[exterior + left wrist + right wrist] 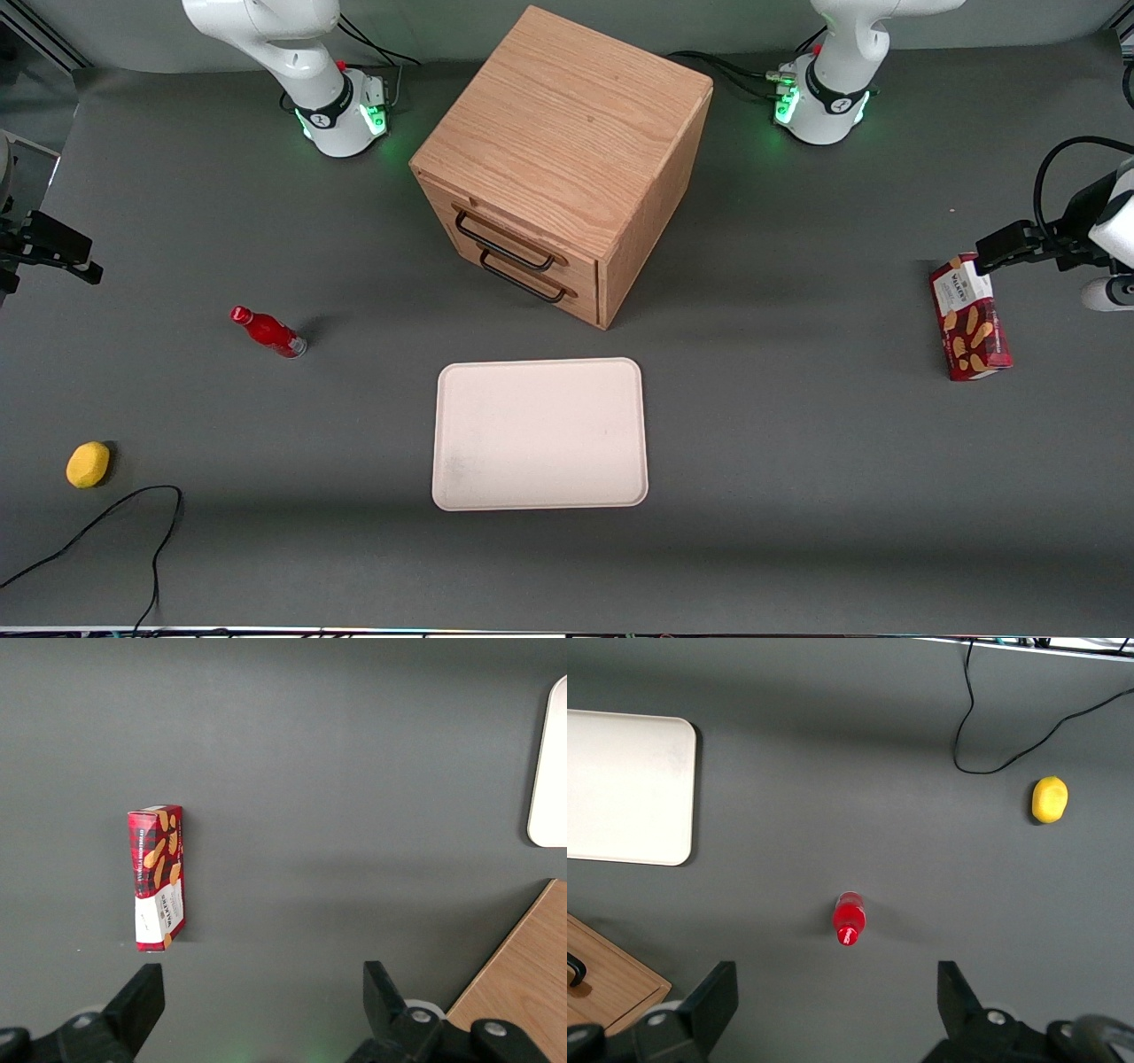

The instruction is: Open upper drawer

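The oak cabinet (567, 151) stands on the grey worktop (797, 461) between the two arm bases, turned at an angle. Its upper drawer (509, 237) is pushed fully in — front flush with the cabinet face, its black wire handle (503, 245) just above the matching handle of the bottom drawer (532, 285).

The pincer (837, 1005) hangs high over the working arm's end of the worktop, well apart from the cabinet; its two black fingers (713, 997) stand wide apart with nothing between them. Below it stands a small red bottle (268, 331). A yellow lemon-like fruit (88, 464) lies nearer the front camera, with a black cable (133, 532) curling beside it.

A pale, empty tray (539, 434) lies flat on the worktop, nearer the front camera than the cabinet. Toward the parked arm's end lies a red biscuit box (970, 330).
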